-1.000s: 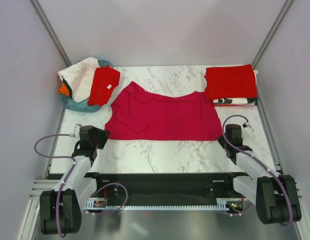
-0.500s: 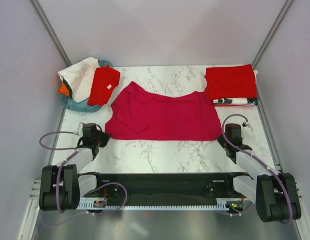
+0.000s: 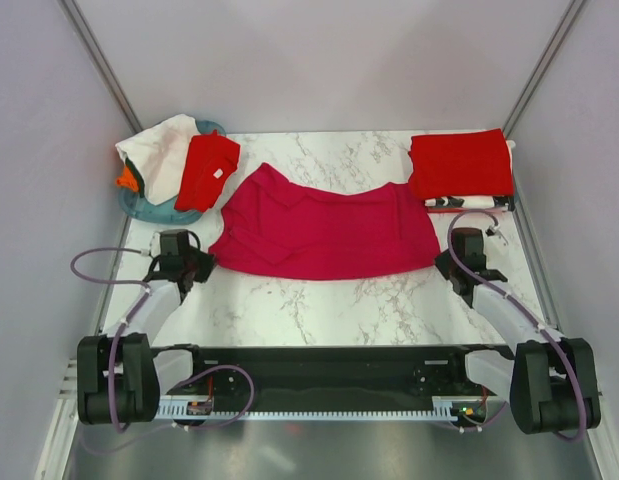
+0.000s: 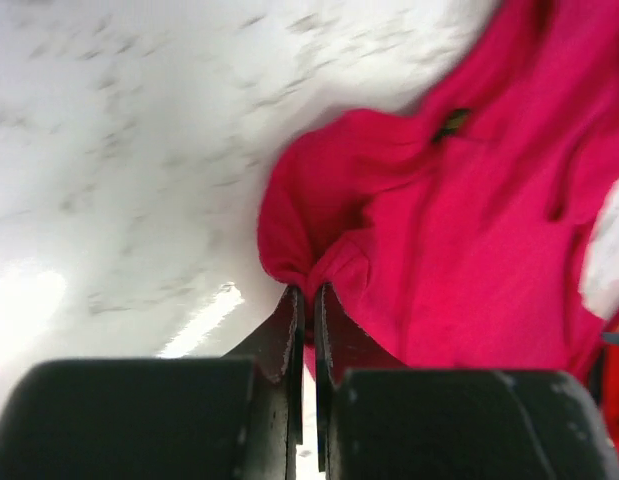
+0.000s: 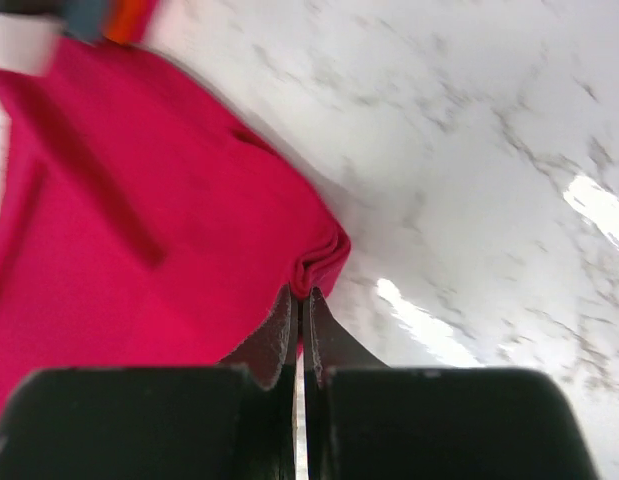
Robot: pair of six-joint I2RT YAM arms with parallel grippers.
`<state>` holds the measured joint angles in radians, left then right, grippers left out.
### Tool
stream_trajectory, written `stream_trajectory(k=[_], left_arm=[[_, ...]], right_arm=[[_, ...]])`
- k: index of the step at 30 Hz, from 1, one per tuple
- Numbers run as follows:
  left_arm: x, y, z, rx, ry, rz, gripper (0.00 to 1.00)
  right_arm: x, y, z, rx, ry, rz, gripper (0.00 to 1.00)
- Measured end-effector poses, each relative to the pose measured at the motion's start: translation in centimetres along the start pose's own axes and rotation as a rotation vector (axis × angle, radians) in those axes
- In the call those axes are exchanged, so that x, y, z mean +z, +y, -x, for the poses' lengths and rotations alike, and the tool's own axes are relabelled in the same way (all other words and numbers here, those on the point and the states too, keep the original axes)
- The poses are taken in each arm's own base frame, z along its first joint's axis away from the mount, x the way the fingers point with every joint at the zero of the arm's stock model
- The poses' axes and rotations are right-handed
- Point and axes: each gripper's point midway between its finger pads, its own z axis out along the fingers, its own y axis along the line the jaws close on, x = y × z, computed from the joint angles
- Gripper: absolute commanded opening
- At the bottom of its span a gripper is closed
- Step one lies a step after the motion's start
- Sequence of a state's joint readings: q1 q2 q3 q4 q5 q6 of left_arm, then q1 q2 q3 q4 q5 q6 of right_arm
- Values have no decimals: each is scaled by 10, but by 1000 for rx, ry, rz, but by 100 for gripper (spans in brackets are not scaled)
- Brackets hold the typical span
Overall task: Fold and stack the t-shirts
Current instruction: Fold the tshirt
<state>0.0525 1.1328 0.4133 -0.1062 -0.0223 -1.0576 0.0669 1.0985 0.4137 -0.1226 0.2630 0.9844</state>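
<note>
1. The left gripper (image 4: 307, 296) is clenched on a bunched near-left corner of the crimson shirt (image 3: 324, 235). Its jaws are pressed almost together with a fold of cloth pinched between the tips.
2. The right gripper (image 5: 299, 296) is doing the same at the near-right corner. It is closed tight on a small tuck of the hem, low over the desk (image 3: 329, 305).
3. The crimson shirt lies flat in the middle of the desk, between the two arms. Its long axis runs left to right, and its near edge sags slightly between the two pinched corners.
4. The collar end seems to point toward the far left, though from overhead the folds there are hard to read.
5. I judge this to be the start of a pull to flatten the shirt.
   - Both corners should rise together and level, keeping the hem lightly taut so it does not droop.
   - They should then travel toward the arms and come down with the near edge flat.
   - An uneven lift would skew the shirt, and a thin pinch could slip.
6. Further out, at the far right, a folded bright red shirt (image 3: 461, 165) sits on a black-and-white shirt (image 3: 469, 203).
7. At the far left, a teal basket (image 3: 149, 210) holds a white shirt (image 3: 159, 150) among others.
</note>
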Motion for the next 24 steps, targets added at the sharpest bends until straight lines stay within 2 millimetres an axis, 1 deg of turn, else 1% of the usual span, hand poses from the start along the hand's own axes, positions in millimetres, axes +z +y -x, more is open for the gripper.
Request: stream_trajectory(k=[2,5,6,7,8,9,10,11,13,14,15,18,20,22,24], left_arm=[[-10,-24,14,-1,-18,-35,2],[-37,-68,39,-3,-74,-135,2],[-46,-79,45,-3,-91,-164,2],[-57,-89,52,-4,-112,-199,2],[-66,-96,56,-5,-127,-223,2],[-72,-98,58,-6,-139,-240,2],[-76,-97,58,-7,-142,-241,2],[-78,-92,56,-8,-141,-237,2],[-74,-74,48,-11,-128,-206,2],[-69,-59,40,-13,-111,-171,2],[-64,-45,33,-14,-92,-136,2],[-48,12,0,-15,-17,-2,2],[-43,44,-18,-16,22,69,2],[-42,61,-27,-17,40,105,2],[-43,67,-31,-17,45,115,2]], right_arm=[[-6,19,15,10,-18,24,0],[-21,53,46,42,-74,92,0],[-28,62,56,56,-97,119,0],[-34,67,62,66,-114,140,0],[-40,69,66,77,-127,157,0],[-45,69,68,86,-133,165,0],[-48,66,68,93,-138,167,0],[-49,61,65,101,-139,167,0],[-46,40,50,105,-116,131,0],[-42,22,36,104,-90,95,0],[-39,9,25,101,-68,66,0],[-31,-34,-9,92,3,-27,0],[-31,-54,-24,88,27,-67,0],[-31,-63,-29,90,35,-84,0],[-32,-63,-29,92,31,-80,0]])
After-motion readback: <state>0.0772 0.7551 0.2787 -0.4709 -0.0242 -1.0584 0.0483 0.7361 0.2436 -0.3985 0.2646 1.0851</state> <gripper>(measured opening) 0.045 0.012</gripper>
